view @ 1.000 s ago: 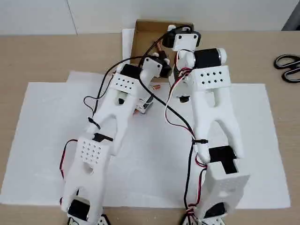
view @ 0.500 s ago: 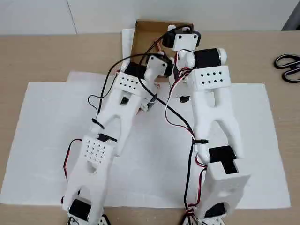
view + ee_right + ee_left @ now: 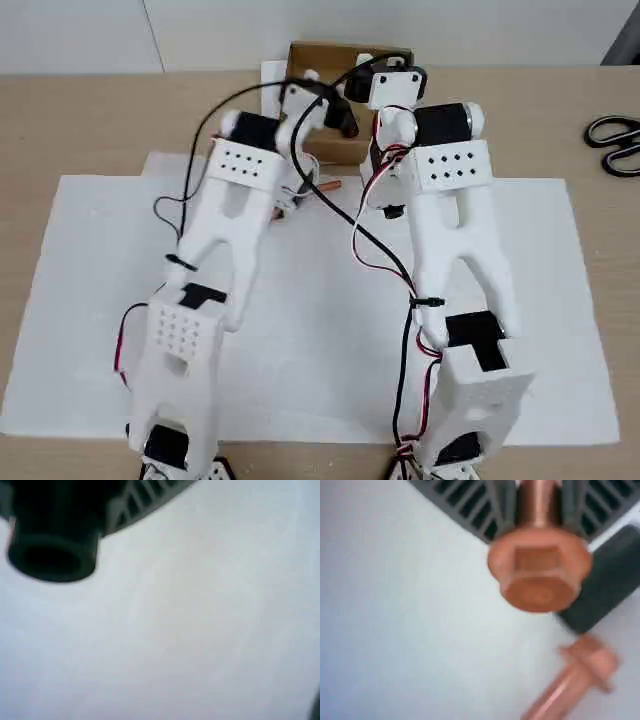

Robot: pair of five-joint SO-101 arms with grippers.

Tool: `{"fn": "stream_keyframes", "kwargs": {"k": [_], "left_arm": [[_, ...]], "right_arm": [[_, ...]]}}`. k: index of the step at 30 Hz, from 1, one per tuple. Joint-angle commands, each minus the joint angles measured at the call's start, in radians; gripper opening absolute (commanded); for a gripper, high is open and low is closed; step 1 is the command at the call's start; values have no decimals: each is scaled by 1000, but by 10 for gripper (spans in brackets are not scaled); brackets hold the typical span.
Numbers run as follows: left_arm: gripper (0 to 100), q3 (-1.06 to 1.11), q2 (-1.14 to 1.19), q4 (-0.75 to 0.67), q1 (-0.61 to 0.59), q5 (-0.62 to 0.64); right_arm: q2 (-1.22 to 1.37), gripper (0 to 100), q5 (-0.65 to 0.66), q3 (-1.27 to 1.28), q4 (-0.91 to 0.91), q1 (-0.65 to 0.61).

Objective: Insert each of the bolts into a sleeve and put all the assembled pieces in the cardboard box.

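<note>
Close under the left wrist, the left gripper [image 3: 540,500] is clamped on a copper bolt [image 3: 539,570], hex head toward the lens. Alongside, the right gripper [image 3: 55,502] grips a black sleeve [image 3: 52,555], bore open. Line shank and bore up squarely before pushing, I'd say. A spare bolt [image 3: 328,185] lies on the white paper [image 3: 100,260]. Beyond it, a trailing cable [image 3: 380,255] crosses between the arms, short of the cardboard box [image 3: 335,52]. Scissors [image 3: 612,135] sit well aside.

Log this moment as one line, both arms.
left end effector: shut on bolt | right end effector: shut on sleeve | second bolt: loose on paper | insertion: not yet done
</note>
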Motion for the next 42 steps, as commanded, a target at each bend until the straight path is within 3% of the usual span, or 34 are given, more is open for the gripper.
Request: {"fn": "stream_keyframes", "kwargs": {"k": [1, 12, 23, 28, 38, 42], "left_arm": [[6, 70, -212, 18, -35, 5], [6, 392, -615, 17, -115, 5], [6, 538, -776, 15, -203, 97], [6, 538, -792, 15, -203, 97], [6, 587, -804, -11, -196, 106], [6, 621, -812, -60, -196, 290]], "right_arm": [[-28, 4, 14, -3, 8, 8], [-82, 4, 20, -2, 16, 5], [-605, 8, 40, 238, -44, 5], [-849, 6, 118, 526, -229, 5], [-1109, 4, 124, 1157, -783, 82], [-1115, 4, 115, 1274, -881, 79]]}}
